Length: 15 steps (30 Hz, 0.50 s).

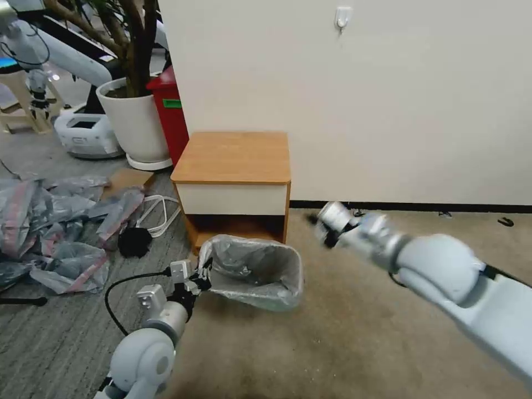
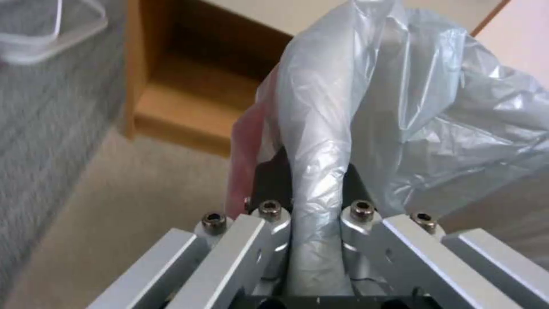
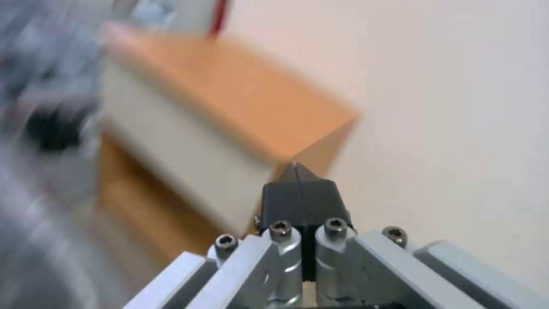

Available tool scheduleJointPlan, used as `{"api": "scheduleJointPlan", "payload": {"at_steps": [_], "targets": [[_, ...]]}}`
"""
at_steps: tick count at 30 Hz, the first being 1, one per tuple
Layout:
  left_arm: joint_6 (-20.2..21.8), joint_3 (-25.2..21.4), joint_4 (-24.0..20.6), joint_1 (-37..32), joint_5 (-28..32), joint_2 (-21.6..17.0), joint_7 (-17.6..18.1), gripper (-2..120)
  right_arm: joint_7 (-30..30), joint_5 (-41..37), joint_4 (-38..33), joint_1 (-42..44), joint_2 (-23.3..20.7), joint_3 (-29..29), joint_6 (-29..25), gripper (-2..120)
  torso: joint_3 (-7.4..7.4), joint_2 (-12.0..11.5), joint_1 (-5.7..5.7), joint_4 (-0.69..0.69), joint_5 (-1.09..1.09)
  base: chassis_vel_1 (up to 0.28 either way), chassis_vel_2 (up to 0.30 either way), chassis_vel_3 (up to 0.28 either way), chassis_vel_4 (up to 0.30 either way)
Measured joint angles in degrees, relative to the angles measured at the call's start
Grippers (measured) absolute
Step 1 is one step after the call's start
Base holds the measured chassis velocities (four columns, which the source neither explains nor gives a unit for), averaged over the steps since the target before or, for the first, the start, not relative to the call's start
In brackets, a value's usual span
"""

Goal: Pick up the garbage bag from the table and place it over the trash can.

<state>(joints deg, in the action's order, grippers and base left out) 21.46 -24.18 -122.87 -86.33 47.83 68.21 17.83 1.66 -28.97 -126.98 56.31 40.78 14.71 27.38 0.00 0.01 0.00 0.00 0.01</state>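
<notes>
The grey garbage bag lies open over the mouth of the trash can, which stands on the floor in front of the table; the plastic hides the can's walls. My left gripper is at the bag's left rim. In the left wrist view it is shut on a bunched fold of the bag, with the pink band beside one finger. My right gripper hangs in the air to the right of the table's front corner. The right wrist view shows it shut and holding nothing, with the table beyond.
A heap of grey-pink bags covers the floor at the left. A white plant pot and a red bin stand behind the table's left side. White cable and black cable lie near my left arm. Bare floor stretches to the right.
</notes>
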Motion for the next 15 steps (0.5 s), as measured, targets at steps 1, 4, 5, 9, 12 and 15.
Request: {"api": "scheduleJointPlan", "payload": {"at_steps": [1, 4, 5, 9, 12, 15], "targets": [[0.07, 0.0, -0.22, -0.16, 0.56, 0.12, 0.45, 5, 0.61, -0.3, -0.07, 1.52, 0.9, 2.02, -1.51, 0, 0.0, 0.0, 0.0, 0.01, -0.01, 0.0, 0.0, 0.0, 0.0], [0.87, 0.69, -1.2, -1.17, 3.86, 1.01, 3.54, 5, 2.8, -0.98, -0.94, 8.73, 5.67, 9.8, -10.7, 0, 0.0, 0.0, 0.0, 0.0, 0.02, 0.0, 0.0, 0.0, 0.0], [1.14, 1.06, -1.55, -1.37, 5.05, 1.26, 4.7, 5, 3.05, -0.74, -1.43, 10.98, 7.14, 11.77, -13.51, 0, 0.0, 0.0, 0.0, 0.01, -0.02, 0.0, 0.0, 0.0, 0.0], [2.34, 2.87, -2.61, -2.04, 8.5, 1.95, 8.15, 5, 3.11, 3.06, -3.64, 18.97, 12.11, 16.95, -19.51, 10, 0.0, 0.0, 0.0, 0.0, -0.01, 0.0, 0.0, 0.0, 0.0], [2.42, 4.15, -2.4, -2.18, 8.54, 2.43, 8.91, 5, 3.09, 5.2, -4.58, 22.65, 14.83, 18.65, -21.18, 20, 0.0, 0.0, 0.0, -0.01, 0.0, 0.0, 0.0, 0.0, 0.0], [2.42, 5.8, -0.66, -1.6, 7.97, 3.26, 9.72, 5, 3.07, 6.75, -5.34, 26.1, 18.18, 19.62, -22.41, 30, 0.0, 0.0, 0.0, 0.0, -0.01, 0.0, 0.0, 0.0, 0.0]]}}
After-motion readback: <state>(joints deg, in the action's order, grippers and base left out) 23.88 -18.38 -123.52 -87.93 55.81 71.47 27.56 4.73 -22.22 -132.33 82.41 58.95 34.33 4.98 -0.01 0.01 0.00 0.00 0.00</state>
